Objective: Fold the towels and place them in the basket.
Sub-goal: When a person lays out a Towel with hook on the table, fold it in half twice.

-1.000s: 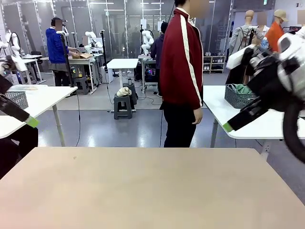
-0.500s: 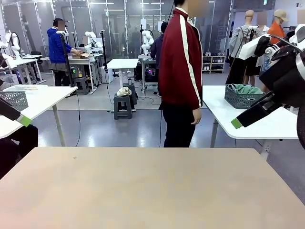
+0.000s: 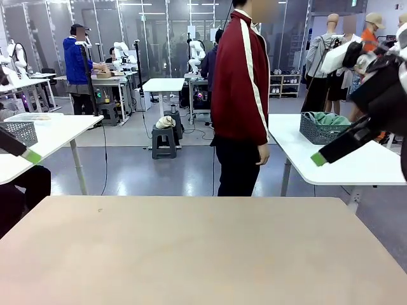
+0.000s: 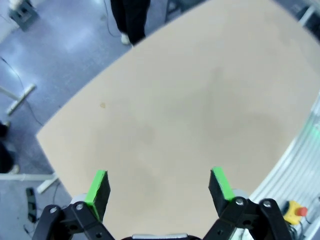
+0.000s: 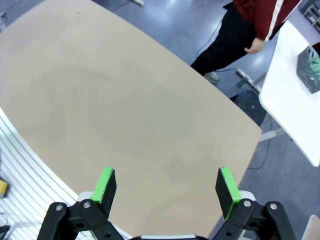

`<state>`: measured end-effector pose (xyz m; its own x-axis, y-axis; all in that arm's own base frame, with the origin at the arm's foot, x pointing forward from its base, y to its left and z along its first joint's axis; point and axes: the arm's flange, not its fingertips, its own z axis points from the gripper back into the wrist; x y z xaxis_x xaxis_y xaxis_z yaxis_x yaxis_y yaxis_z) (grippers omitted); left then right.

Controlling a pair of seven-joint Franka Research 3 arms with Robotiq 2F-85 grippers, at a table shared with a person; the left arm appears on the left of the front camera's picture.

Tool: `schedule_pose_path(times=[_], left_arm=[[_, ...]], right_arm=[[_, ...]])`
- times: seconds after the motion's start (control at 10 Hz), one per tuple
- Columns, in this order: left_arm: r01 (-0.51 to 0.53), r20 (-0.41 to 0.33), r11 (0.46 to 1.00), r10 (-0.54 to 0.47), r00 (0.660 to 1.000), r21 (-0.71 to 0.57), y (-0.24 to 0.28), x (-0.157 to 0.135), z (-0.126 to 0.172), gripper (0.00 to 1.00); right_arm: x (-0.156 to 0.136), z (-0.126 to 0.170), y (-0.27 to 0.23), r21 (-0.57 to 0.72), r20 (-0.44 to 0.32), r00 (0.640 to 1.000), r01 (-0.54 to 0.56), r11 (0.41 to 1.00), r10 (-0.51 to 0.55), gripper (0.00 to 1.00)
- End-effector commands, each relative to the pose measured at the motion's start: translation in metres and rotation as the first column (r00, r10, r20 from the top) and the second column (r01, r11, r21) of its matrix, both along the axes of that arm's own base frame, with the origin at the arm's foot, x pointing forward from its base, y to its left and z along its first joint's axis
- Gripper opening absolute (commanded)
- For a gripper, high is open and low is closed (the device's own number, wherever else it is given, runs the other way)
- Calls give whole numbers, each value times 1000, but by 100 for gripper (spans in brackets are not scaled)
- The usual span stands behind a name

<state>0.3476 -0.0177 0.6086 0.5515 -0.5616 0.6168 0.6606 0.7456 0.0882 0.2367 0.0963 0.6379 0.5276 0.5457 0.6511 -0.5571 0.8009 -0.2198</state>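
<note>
Left gripper (image 4: pixel 159 186) and right gripper (image 5: pixel 165 186) farther outward, both spread wide above table (image 3: pixel 203 254).

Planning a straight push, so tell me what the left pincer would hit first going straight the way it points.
The left pincer, open, aims down at the flat beige tabletop; that likely comes first, with nothing between, though depth is unclear.
</note>
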Motion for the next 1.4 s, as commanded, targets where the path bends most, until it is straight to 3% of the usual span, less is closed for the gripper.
schedule_pose_path(times=[0.0, 0.4, 0.6, 0.9, 1.3], left_arm=[[57, 50, 998, -57, 997, 15, 4, 2, 48, 100], [115, 86, 991, -120, 989, 62, 23, -22, 163, 100], [131, 89, 990, -136, 987, 62, 29, -44, 205, 100], [126, 89, 990, -132, 987, 67, 21, -65, 223, 100], [117, 74, 990, -123, 990, 82, 13, -74, 226, 100]], right_arm=[[-10, 49, -7, -25, 0, 999, -34, 999, 34, 100], [-58, 145, -15, -67, 43, 998, -42, 997, 45, 100], [-88, 174, -16, -53, 66, 996, -57, 997, 61, 100], [-124, 203, -6, -75, 64, 998, -22, 997, 26, 100], [-126, 214, -7, -78, 62, 998, -14, 997, 19, 100]])
